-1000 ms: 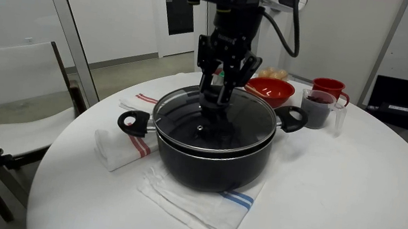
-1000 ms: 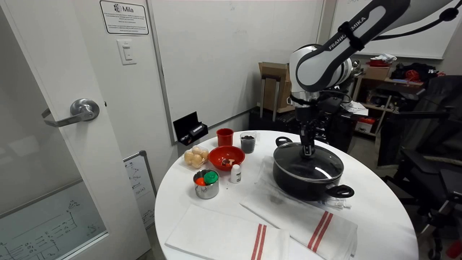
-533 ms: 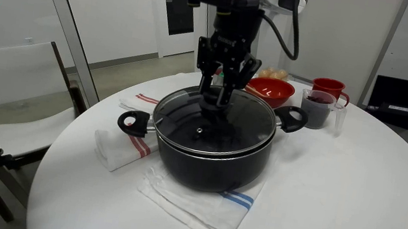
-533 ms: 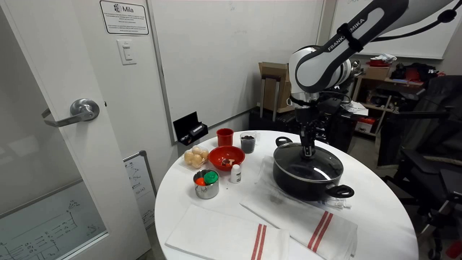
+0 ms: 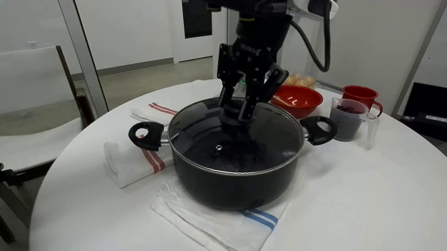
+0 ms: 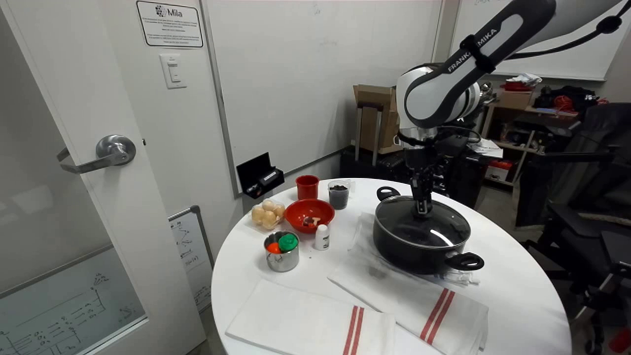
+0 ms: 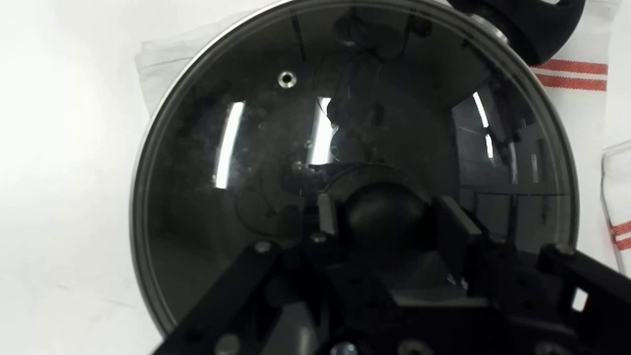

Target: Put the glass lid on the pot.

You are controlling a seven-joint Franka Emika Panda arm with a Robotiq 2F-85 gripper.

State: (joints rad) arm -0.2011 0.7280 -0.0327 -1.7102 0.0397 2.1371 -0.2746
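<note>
The glass lid (image 5: pixel 259 148) lies level over the black pot (image 5: pixel 231 192). Its metal rim meets the pot's rim, with no gap visible at the front. In an exterior view the lid (image 6: pixel 436 227) also covers the pot (image 6: pixel 409 256) all round. My gripper (image 5: pixel 235 110) points down at a slight tilt over the lid's centre, its fingers on both sides of the black knob. In the wrist view the gripper (image 7: pixel 389 217) appears closed against the knob (image 7: pixel 387 217), and the lid's glass (image 7: pixel 394 118) fills the middle. The inside of the pot is hidden behind dark reflections.
The pot stands on folded white towels (image 6: pixel 379 291). A red bowl (image 5: pixel 297 101), a measuring cup (image 5: pixel 346 123) and a red mug (image 5: pixel 359 94) stand behind it. A steel cup (image 6: pixel 282 259), a white bottle (image 6: pixel 322 237) and eggs (image 6: pixel 267 214) are on the same table.
My gripper has lowered slightly with the lid. The gap between the lid's rim and the pot's rim at the front has closed.
</note>
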